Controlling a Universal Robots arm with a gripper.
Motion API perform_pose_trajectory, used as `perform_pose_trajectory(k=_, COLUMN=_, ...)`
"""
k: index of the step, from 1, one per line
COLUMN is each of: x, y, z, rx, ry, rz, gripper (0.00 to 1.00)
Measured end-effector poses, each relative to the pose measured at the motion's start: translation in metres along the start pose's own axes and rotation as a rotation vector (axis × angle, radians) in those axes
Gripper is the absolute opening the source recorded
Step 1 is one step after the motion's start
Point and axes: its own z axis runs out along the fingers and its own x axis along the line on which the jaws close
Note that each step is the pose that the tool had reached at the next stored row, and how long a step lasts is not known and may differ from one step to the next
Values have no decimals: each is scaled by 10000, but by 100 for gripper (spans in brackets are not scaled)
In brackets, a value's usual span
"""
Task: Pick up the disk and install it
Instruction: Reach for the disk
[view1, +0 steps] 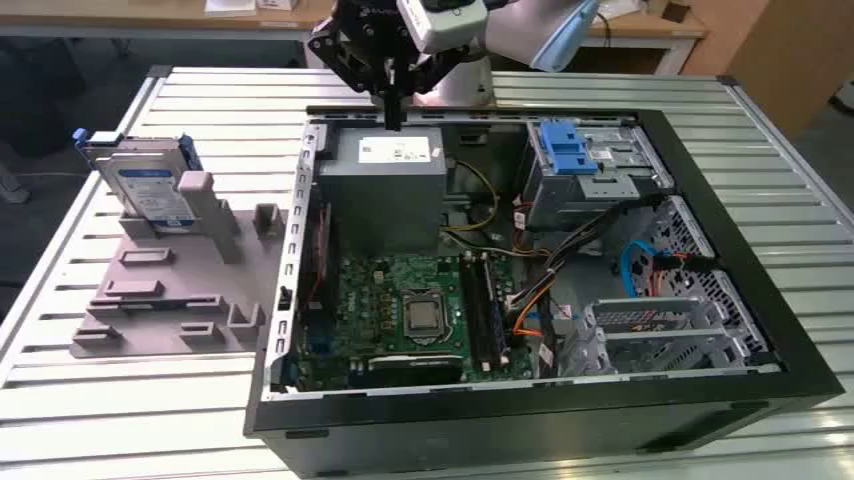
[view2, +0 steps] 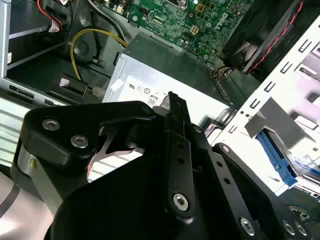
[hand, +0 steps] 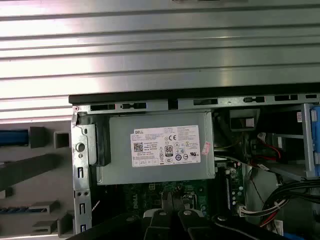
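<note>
My gripper hangs with its 2 black metal fingers pressed together and with nothing between them. In both wrist views the tips point down at the power supply box, which is just under me. It is a plain gray sheet-metal block with a white sticker on its flat top, and I judge that I am above it and not touching it. Beyond the power supply box, deeper in the open computer case, lies the green motherboard with its square socket. At the exterior view's right of the power supply box is the metal drive cage with a blue plastic latch. The disk is not in the case. It is well apart from the power supply box, at the exterior view's left, over the perforated case wall. There it stands on 1 edge in the gray plastic fixture, leaning back a little and not lying flat. Its blue-and-white label faces the exterior camera, and blue rails run on its sides. I judge that I must go sideways over the wall to reach it. All of this rests on the ribbed metal table.
</note>
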Motion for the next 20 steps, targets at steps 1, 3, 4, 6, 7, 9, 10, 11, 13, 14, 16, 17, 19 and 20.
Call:
perform_pose_trajectory(k=1, x=0, y=0, z=0, rx=0, ry=0, rz=0, gripper=11)
perform_pose_trajectory(k=3, x=0, y=0, z=0, rx=0, ry=0, rz=0, gripper=11)
perform_pose_trajectory(k=4, x=0, y=0, z=0, rx=0, ry=0, rz=0, gripper=11)
perform_pose_trajectory(k=6, x=1, y=0, z=0, rx=0, ry=0, rz=-1, gripper=11)
perform_pose_trajectory(k=7, x=2, y=0, z=0, rx=0, ry=0, rz=0, gripper=11)
perform_pose_trajectory(k=9, x=10, y=-1, z=0, rx=0, ry=0, rz=1, gripper=11)
perform_pose_trajectory(k=10, x=17, y=-2, z=0, rx=0, ry=0, rz=1, gripper=11)
perform_pose_trajectory(k=11, x=26, y=-2, z=0, rx=-1, ry=0, rz=0, gripper=11)
perform_pose_trajectory(k=13, x=49, y=-2, z=-1, rx=0, ry=0, rz=0, gripper=11)
perform_pose_trajectory(k=14, x=63, y=-1, z=-1, rx=0, ry=0, rz=-1, gripper=11)
perform_pose_trajectory(k=16, x=96, y=0, z=-3, rx=1, ry=1, rz=0, gripper=11)
perform_pose_trajectory(k=17, x=114, y=0, z=-3, rx=1, ry=1, rz=0, gripper=11)
perform_pose_trajectory(k=19, x=147, y=-1, z=-4, rx=0, ry=0, rz=1, gripper=11)
perform_pose_trajectory(k=20, x=164, y=-2, z=-4, rx=0, ry=0, rz=1, gripper=11)
